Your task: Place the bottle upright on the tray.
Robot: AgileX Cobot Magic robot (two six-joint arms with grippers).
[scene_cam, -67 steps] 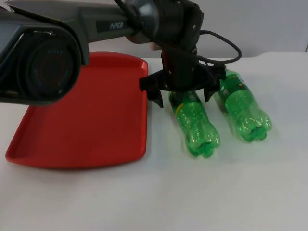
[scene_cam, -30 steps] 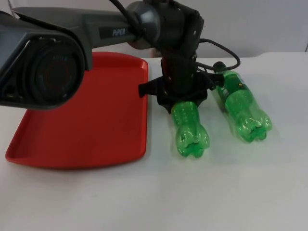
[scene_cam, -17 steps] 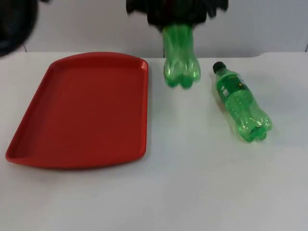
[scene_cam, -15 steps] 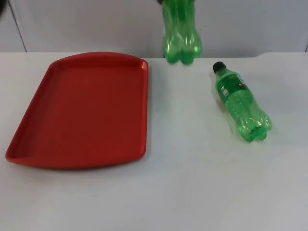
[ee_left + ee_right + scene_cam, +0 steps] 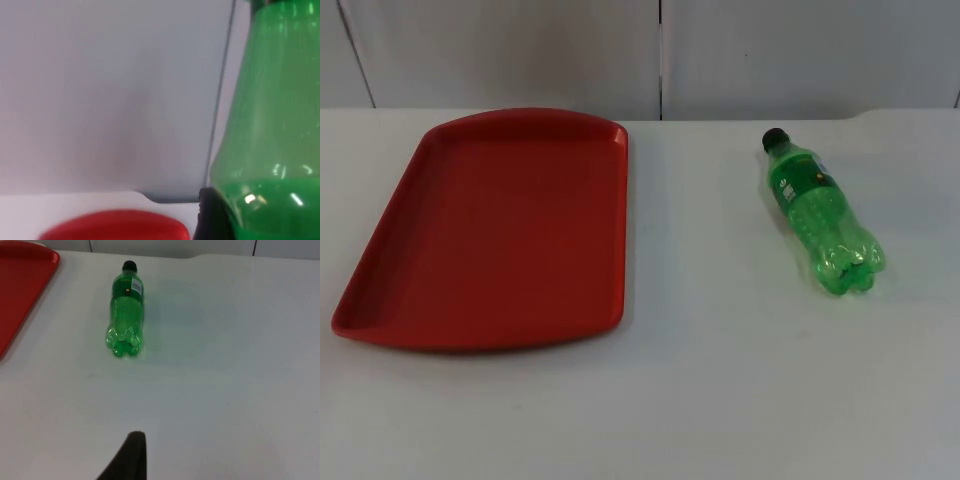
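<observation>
The left end effector (image 5: 220, 220) grips a green bottle (image 5: 270, 130) aloft near the red tray (image 5: 500, 230); another bottle (image 5: 820, 215) lies on the tabletop (image 5: 720, 380). The right end effector is empty.

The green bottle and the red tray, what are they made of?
The green bottle lying on the table looks like thin clear plastic: see-through, shiny, with a bumpy moulded base and a black cap. The red tray looks like hard plastic, smooth with a dull sheen and a raised rim, though painted metal can't be ruled out.
</observation>
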